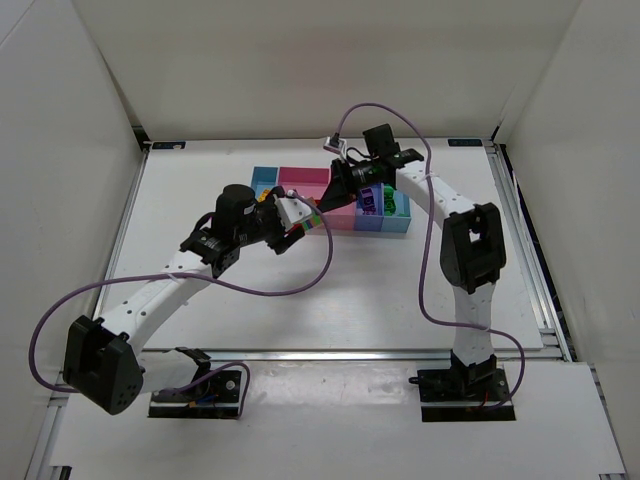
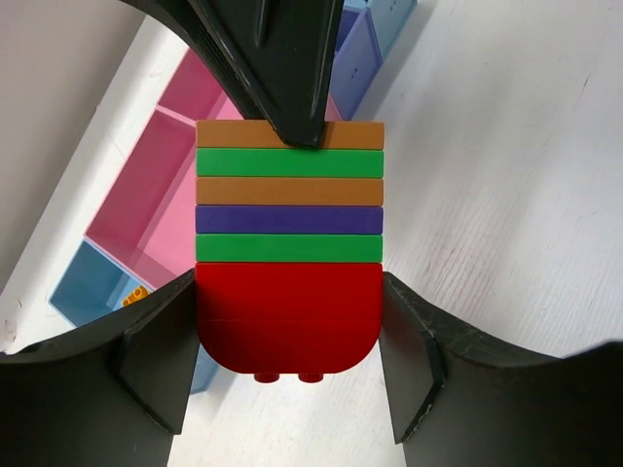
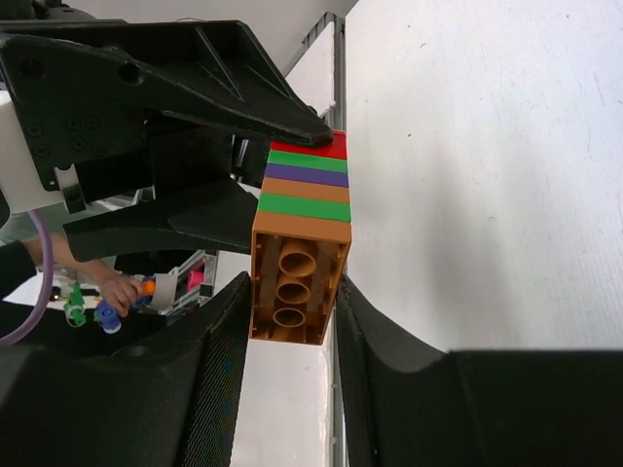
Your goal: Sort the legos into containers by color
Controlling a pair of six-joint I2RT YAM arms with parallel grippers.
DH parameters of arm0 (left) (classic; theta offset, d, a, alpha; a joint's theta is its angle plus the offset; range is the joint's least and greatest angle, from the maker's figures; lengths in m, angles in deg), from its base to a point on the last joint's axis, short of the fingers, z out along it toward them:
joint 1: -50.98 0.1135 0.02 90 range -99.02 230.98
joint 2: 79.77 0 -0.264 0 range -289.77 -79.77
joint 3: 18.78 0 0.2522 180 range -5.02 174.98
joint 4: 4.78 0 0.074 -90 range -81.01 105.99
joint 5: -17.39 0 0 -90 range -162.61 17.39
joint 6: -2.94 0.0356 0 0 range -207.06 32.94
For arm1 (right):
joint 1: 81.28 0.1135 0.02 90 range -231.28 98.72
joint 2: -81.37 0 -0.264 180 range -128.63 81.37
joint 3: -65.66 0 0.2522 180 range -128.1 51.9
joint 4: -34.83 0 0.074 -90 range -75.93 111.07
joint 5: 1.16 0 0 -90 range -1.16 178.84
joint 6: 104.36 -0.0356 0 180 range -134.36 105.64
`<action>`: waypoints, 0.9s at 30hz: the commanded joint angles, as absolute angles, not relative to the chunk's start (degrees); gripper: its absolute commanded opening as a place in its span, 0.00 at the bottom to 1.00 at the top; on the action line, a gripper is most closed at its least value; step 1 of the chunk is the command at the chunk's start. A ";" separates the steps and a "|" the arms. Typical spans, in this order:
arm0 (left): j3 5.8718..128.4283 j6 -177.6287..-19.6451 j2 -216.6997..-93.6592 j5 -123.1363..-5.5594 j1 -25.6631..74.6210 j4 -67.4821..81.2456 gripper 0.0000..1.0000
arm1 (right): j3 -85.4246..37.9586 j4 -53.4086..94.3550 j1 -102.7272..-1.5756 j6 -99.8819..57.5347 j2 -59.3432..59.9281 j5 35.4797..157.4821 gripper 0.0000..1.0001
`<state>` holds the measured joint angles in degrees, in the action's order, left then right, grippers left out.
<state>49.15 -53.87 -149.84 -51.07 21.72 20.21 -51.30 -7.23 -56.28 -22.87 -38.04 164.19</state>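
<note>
A lego stack [image 2: 288, 233] of orange, green, orange, purple, green and red bricks is held in the air between both grippers. It also shows in the top view [image 1: 318, 208]. My left gripper [image 2: 288, 341] is shut on the red end brick [image 2: 288, 311]. My right gripper [image 3: 292, 311] is shut on the orange end brick [image 3: 292, 282]. The stack hangs over the front of the row of containers [image 1: 300, 180]. In the left wrist view the pink bins [image 2: 146, 185] and a light blue bin [image 2: 92, 292] lie behind the stack.
The dark blue bin [image 1: 381, 222] holds purple bricks [image 1: 372, 203]. An orange brick [image 2: 136, 294] lies in the left light blue bin. The white table [image 1: 330, 300] spreads in front of the bins. White walls stand on three sides.
</note>
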 commanded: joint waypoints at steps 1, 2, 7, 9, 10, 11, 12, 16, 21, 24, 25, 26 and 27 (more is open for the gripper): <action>49.65 -55.06 -147.80 -51.08 22.33 22.78 0.30 | -53.66 -7.49 -61.15 -18.49 -36.05 163.11 0.16; 49.65 -54.98 -147.80 -50.99 22.33 23.05 0.30 | -53.57 -7.84 -61.41 -18.14 -35.70 163.02 0.16; 49.47 -54.98 -147.71 -50.90 22.24 23.49 0.30 | -53.04 -8.64 -62.73 -17.08 -35.00 162.76 0.16; 49.47 -55.07 -147.71 -50.72 22.24 23.84 0.30 | -53.04 -8.81 -63.17 -16.82 -34.91 162.41 0.15; 49.39 -55.15 -147.63 -50.64 22.24 23.84 0.30 | -52.87 -8.90 -63.35 -16.73 -34.73 162.40 0.15; 49.39 -55.24 -147.36 -50.72 22.24 24.01 0.30 | -52.86 -9.08 -63.61 -16.56 -34.73 162.14 0.15; 49.21 -55.33 -147.27 -50.64 22.15 24.19 0.30 | -52.86 -9.25 -63.79 -16.38 -34.56 162.05 0.15; 48.60 -55.33 -146.57 -50.37 22.06 24.63 0.30 | -52.43 -9.43 -64.14 -16.12 -34.20 162.32 0.15; 47.72 -56.90 -145.17 -50.20 22.06 23.32 0.29 | -51.46 -9.43 -64.14 -16.29 -33.15 162.58 0.15; 47.63 -60.59 -143.85 -48.89 22.93 21.73 0.29 | -50.58 -9.43 -64.23 -16.12 -32.45 162.14 0.15; 47.54 -63.91 -143.50 -46.36 23.46 21.03 0.29 | -50.32 -9.86 -64.23 -15.68 -31.92 162.05 0.15; 47.45 -65.86 -143.23 -44.94 24.16 19.46 0.29 | -50.05 -9.96 -64.31 -15.59 -31.66 161.88 0.15; 47.36 -68.83 -143.06 -43.97 25.65 18.75 0.29 | -49.79 -9.96 -64.23 -15.42 -31.31 161.96 0.15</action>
<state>47.84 -60.97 -146.10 -48.60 23.30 22.72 -50.25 -9.43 -64.02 -16.77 -35.48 161.15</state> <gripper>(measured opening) 0.756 0.404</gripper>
